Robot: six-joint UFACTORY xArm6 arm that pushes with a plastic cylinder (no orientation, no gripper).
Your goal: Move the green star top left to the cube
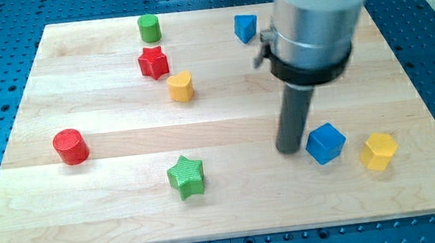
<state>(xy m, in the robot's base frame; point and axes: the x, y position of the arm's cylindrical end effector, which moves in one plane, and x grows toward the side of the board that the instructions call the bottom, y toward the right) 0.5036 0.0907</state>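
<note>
The green star (186, 176) lies on the wooden board (107, 149) at the bottom centre. The blue cube (325, 142) sits to its right, in the lower right part of the board. My tip (289, 149) rests on the board just left of the blue cube, nearly touching it, and well to the right of the green star. The rod rises into the large grey arm body at the view's top.
A red cylinder (69, 147) is at the left. A green cylinder (149, 27), a red star (153, 63) and a yellow heart-like block (181, 86) stand at top centre-left. A blue triangular block (246, 28) is at the top. A yellow block (378, 151) lies right of the cube.
</note>
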